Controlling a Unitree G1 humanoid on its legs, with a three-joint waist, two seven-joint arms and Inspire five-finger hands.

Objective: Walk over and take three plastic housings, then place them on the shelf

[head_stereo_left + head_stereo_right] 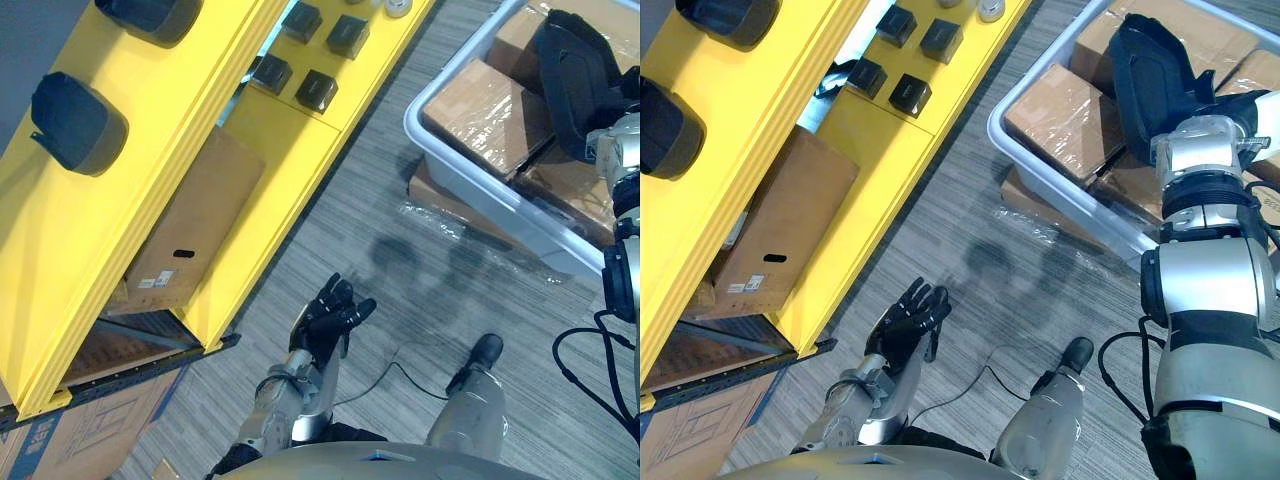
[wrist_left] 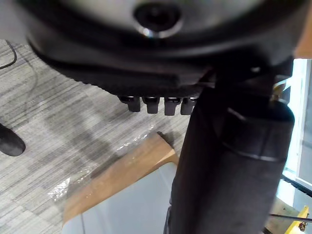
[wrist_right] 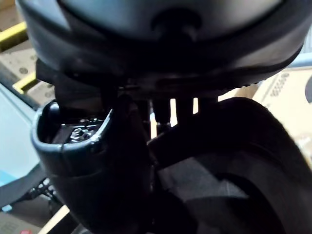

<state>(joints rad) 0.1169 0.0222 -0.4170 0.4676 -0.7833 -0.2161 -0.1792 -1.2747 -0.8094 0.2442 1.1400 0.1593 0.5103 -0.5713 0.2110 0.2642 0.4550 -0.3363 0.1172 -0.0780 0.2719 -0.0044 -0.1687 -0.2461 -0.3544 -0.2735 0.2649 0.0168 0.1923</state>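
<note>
A black plastic housing (image 1: pixel 1148 72) hangs above the grey bin (image 1: pixel 470 175), and my right hand (image 3: pixel 100 156) is shut on it, thumb hooked over its edge. The housing's dark curved shell (image 3: pixel 243 165) lies close against the palm. Two more black housings (image 1: pixel 76 122) (image 1: pixel 150 16) lie on the top level of the yellow shelf (image 1: pixel 110 240) at the left. My left hand (image 1: pixel 333 312) hangs low over the grey carpet, palm up, fingers straight and holding nothing.
Plastic-wrapped cardboard boxes (image 1: pixel 482 115) fill the bin, which rests on a flat carton (image 1: pixel 440 200). Several small black blocks (image 1: pixel 316 90) sit on a lower yellow level. A cardboard box (image 1: pixel 190 222) stands under the shelf. Open carpet lies between shelf and bin.
</note>
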